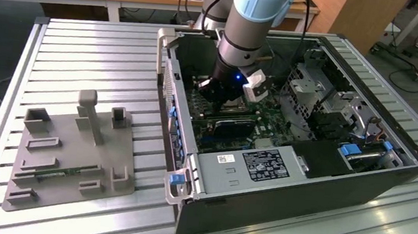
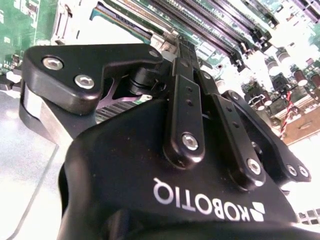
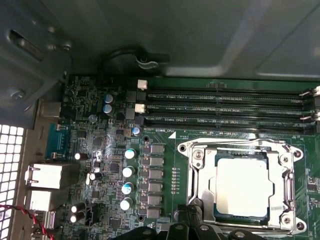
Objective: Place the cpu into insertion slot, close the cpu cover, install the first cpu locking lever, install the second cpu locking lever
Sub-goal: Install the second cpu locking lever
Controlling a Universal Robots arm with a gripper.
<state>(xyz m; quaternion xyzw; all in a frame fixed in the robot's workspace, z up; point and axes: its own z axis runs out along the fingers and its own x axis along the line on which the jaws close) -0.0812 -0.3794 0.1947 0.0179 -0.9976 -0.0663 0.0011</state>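
CPU (image 3: 244,186) lies flat in the slot (image 3: 240,182) on the green board (image 3: 105,150) inside the case (image 1: 386,186), cover (image 3: 287,185) down around it. Hand (image 1: 224,91) hovers just beside the slot's near edge; it is shut, not spread.

A robot arm (image 1: 241,37) with a silver-grey tube, pale blue joint caps, a small blue light and a white wrist block. Its black gripper (image 2: 172,42) has jointed linkage bars fastened with shiny silver screws and white lettering.
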